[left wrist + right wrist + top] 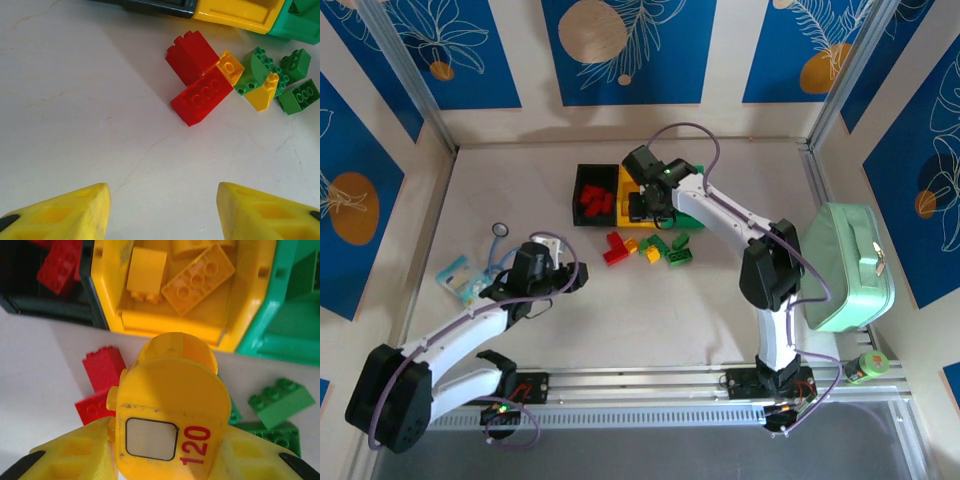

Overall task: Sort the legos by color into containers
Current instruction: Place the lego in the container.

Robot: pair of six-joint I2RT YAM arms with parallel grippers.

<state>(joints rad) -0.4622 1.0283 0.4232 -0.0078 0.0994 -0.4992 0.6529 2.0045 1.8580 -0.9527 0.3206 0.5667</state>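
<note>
Sorting so far: red legos are in the black bin, a few yellow legos are in the yellow bin, and the green bin sits right beside that one. A bunch of loose bricks in red, yellow and green lies on the counter just in front of the bins. The right pincer is clamped on a rounded yellow piece marked 120, over the yellow bin's near edge. The left pincer is open with nothing in it, hovering over bare counter short of the pile.
</note>
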